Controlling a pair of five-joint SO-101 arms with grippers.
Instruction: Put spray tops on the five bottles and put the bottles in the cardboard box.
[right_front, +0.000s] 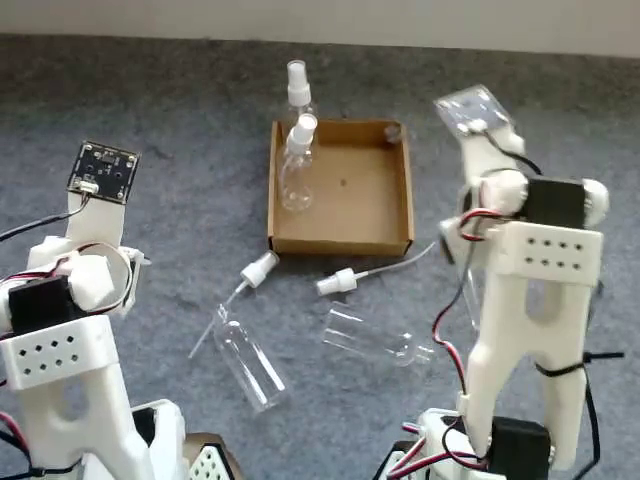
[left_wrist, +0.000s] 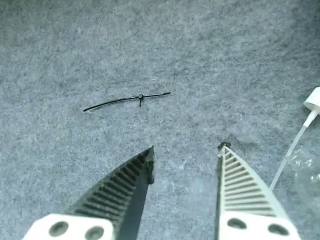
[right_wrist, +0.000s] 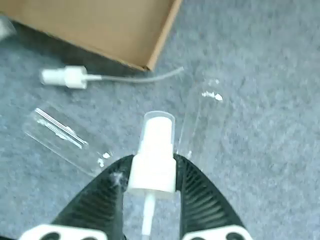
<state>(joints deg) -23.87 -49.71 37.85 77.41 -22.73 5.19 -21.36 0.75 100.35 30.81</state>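
Your right gripper (right_wrist: 153, 161) clenched a spray top (right_wrist: 156, 137) lengthwise, its head pointing out past the fingertips and its tube running back between them, while your left gripper (left_wrist: 186, 148) hung with jaws released.

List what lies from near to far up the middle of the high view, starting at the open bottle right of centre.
Open bottle → loose spray top → cardboard box → capped bottle at the box's far edge.

cardboard box (right_front: 340, 243) right half free; bottle (right_front: 295, 170) occupies left.
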